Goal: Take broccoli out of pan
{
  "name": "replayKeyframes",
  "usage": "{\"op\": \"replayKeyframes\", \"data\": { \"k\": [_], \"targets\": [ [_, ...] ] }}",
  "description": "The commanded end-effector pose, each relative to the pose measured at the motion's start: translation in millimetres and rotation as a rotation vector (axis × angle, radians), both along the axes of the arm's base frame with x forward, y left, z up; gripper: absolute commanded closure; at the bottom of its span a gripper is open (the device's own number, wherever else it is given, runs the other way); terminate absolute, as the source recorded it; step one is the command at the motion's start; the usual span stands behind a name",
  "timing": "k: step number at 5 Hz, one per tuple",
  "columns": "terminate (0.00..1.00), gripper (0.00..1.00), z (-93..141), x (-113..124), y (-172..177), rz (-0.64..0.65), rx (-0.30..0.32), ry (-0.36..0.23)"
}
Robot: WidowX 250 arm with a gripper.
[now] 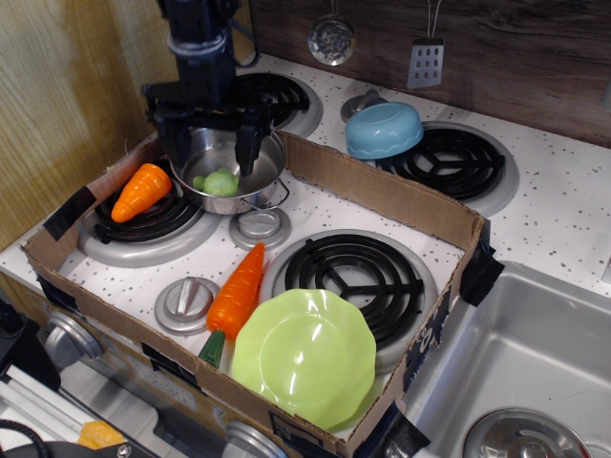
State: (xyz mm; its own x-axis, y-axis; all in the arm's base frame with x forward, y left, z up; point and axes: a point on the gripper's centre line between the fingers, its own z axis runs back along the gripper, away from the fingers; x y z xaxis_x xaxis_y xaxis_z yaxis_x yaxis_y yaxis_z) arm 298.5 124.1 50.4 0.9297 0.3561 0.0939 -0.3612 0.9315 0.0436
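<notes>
White speckled countertop point(573, 210) with toy burners fills the frame, backed by a dark wood wall along the top and a light wood panel at the left. A shallow cardboard tray point(391, 196) sits on the stove. In the upper left of the tray, the pan point(229, 176) rests on a burner, and the broccoli point(219, 181) lies inside it toward the near wall. The gripper point(207, 143) hangs over the pan with its dark fingers spread wide, one near the pan's left rim and one reaching down into the bowl just right of the broccoli; it holds nothing. An orange carrot point(140, 190) lies left of the pan. A second carrot point(237, 290) lies at center, touching the lime-green plate point(305, 356) at the bottom. A blue bowl point(384, 129) sits outside the tray, upper center.
</notes>
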Motion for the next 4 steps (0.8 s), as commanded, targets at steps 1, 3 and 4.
{"op": "replayKeyframes", "data": {
  "k": [1, 3, 4],
  "targets": [
    [0.00, 0.00, 5, 6, 7, -0.021, 0.009, -0.037],
    [0.00, 0.00, -12, 4, 7, -0.033, 0.007, -0.071],
    [0.00, 0.00, -18, 4, 6, -0.060, 0.000, -0.088]
  ]
}}
